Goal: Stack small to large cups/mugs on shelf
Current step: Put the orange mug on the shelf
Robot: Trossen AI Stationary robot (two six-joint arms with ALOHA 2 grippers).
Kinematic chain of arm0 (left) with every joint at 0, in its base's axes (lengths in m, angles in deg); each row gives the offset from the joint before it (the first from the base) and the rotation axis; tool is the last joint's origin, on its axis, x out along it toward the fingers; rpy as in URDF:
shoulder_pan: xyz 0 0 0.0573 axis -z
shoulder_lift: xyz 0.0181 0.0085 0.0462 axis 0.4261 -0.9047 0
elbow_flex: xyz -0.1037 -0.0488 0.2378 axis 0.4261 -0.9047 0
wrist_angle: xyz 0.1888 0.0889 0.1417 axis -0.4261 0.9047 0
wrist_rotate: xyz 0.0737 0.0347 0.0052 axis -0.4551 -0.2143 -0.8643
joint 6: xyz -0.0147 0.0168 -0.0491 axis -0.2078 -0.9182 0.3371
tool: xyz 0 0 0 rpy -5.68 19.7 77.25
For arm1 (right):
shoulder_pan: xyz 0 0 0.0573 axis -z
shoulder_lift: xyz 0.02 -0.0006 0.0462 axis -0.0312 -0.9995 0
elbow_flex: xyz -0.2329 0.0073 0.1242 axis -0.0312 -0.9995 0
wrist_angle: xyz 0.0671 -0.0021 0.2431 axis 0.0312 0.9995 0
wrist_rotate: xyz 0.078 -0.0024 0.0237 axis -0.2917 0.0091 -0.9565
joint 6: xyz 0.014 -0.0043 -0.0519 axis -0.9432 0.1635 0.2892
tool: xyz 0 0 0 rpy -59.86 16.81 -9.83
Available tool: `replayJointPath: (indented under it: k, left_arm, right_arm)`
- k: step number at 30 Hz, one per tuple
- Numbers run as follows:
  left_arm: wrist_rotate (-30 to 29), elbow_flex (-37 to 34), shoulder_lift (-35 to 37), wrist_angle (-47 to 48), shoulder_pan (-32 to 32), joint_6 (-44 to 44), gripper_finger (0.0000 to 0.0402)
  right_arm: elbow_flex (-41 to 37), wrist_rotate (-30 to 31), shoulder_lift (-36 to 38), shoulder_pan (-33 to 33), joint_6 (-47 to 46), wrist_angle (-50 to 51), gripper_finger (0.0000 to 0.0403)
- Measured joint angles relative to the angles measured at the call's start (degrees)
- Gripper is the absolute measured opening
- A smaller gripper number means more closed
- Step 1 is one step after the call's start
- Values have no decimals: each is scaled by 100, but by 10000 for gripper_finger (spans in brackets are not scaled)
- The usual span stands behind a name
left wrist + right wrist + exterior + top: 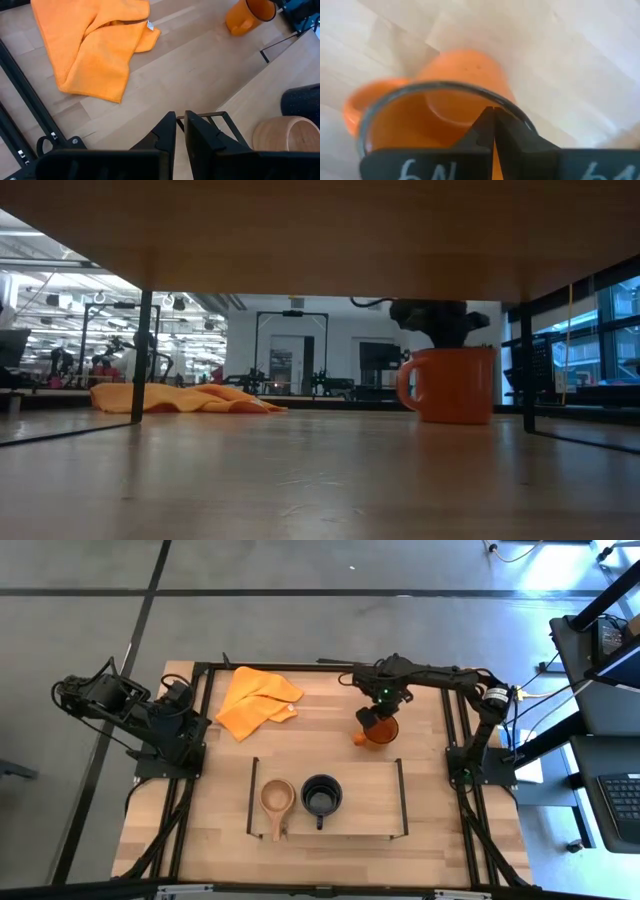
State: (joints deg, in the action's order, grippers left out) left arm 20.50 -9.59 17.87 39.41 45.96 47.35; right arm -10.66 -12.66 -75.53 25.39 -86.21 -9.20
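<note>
The translucent orange mug [381,732] stands upright on the table beyond the shelf's far right corner, handle [405,385] toward the table's left. My right gripper [377,718] is above it, shut at its opening. The small tan wooden cup [277,797] and the black mug [321,796] stand side by side on the left half of the shelf [372,795], handles toward the near edge. My left gripper [180,122] is shut and empty, waiting at the table's left edge. My right gripper has nothing between its two fingers, both at the orange mug's opening, on the side away from the handle. The fingers come from above, pointing down. The mug is upright; its base [452,418] looks set on the table.
An orange cloth [256,700] lies crumpled at the far left of the table. The shelf's thin black frame [402,798] edges its sides. The right part of the shelf beside the black mug is bare wood. The outer black metal frame [205,690] runs along the table's edges.
</note>
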Motion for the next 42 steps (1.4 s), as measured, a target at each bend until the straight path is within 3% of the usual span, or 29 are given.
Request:
replayJointPath:
  k: [20, 42]
  left_arm:
    - [2, 0, 0, 0, 0, 132, 32]
    - [4, 0, -2, 0, -1, 171, 32]
  right_arm:
    - [4, -117, 0, 9, 511, -1322, 14]
    - [4, -520, 0, 0, 1268, -1967, 14]
